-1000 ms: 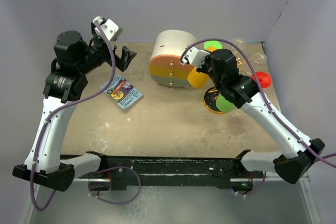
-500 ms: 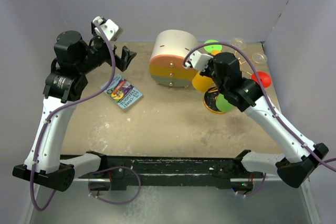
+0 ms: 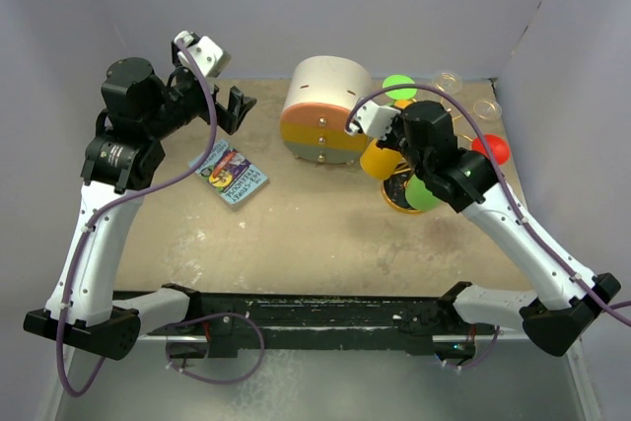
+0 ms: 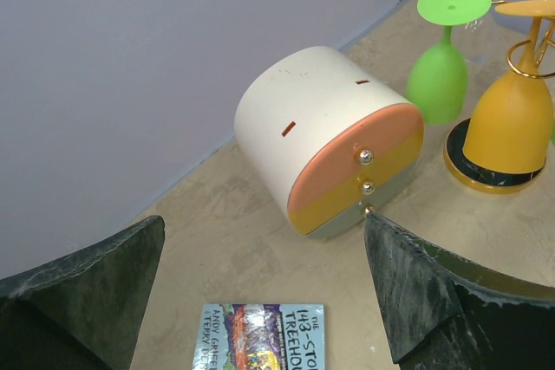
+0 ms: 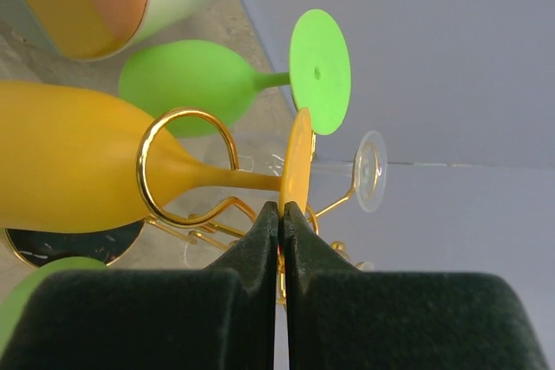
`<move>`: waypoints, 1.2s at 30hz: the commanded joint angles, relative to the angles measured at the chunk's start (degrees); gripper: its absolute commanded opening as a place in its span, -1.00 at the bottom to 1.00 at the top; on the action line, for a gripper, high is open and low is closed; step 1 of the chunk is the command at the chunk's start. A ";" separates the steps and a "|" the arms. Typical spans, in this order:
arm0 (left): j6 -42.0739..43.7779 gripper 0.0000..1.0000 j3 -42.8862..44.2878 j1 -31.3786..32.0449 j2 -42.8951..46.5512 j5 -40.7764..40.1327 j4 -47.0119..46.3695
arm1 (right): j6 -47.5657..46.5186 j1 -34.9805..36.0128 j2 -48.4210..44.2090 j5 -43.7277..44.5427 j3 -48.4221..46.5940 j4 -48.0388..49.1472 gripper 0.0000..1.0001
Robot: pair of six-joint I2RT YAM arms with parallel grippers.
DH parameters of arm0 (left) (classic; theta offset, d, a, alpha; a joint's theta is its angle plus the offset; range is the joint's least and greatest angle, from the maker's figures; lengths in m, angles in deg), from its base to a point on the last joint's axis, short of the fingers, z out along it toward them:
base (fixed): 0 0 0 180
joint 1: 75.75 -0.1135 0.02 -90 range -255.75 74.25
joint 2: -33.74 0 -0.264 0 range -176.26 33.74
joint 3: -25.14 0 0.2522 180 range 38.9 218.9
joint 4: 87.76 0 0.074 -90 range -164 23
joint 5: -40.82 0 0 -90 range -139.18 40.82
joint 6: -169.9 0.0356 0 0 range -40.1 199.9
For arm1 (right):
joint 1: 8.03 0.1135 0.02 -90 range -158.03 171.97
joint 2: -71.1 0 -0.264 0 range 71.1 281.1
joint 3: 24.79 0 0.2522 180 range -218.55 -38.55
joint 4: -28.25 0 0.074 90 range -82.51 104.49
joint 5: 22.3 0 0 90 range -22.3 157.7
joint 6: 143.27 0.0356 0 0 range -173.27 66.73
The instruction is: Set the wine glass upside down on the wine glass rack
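The yellow wine glass (image 3: 380, 158) hangs upside down, bowl low, beside the gold wire rack (image 3: 396, 200) with its black-and-gold disc base. In the right wrist view its stem passes through a gold loop (image 5: 178, 112) of the rack and its bowl (image 5: 61, 162) lies at the left. My right gripper (image 5: 281, 207) is shut on the edge of the glass's yellow foot (image 5: 297, 162); it also shows in the top view (image 3: 394, 138). The left wrist view shows the glass (image 4: 512, 119) over the rack base (image 4: 482, 182). My left gripper (image 3: 237, 105) is open and empty, far left.
A round drawer box (image 3: 320, 110) with orange and yellow bands stands left of the rack. Green glasses (image 3: 399, 86) (image 3: 422, 194), a red one (image 3: 491, 150) and clear ones (image 3: 449, 79) hang round the rack. A book (image 3: 232, 175) lies under my left gripper.
My right gripper has moved a little right and toward the rack with the yellow glass in it. The left arm has not moved.
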 commanded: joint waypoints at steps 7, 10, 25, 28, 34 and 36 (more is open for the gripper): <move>0.44 0.98 0.42 -0.41 0.07 1.00 -1.68 | 0.40 -0.03 -2.17 -3.55 -1.13 -1.20 -1.00; 0.60 0.98 0.43 -0.46 -0.07 1.01 -1.70 | 0.39 -0.08 -2.40 -4.07 -1.14 -1.53 -1.00; 0.52 0.98 0.34 -0.44 -0.31 1.40 -1.58 | 0.28 -0.01 -3.03 -6.89 -1.90 -3.21 -1.00; 0.52 0.98 0.25 -0.42 -0.43 1.49 -1.58 | 0.13 -0.06 -3.21 -7.35 -2.08 -3.34 -1.00; 0.43 0.98 0.43 -0.44 -0.60 1.69 -1.50 | -0.25 -0.07 -3.52 -7.54 -2.57 -3.70 -1.00; 0.43 0.98 0.48 -0.46 -0.63 1.79 -1.50 | -0.42 -0.01 -3.63 -8.00 -2.81 -3.94 -1.00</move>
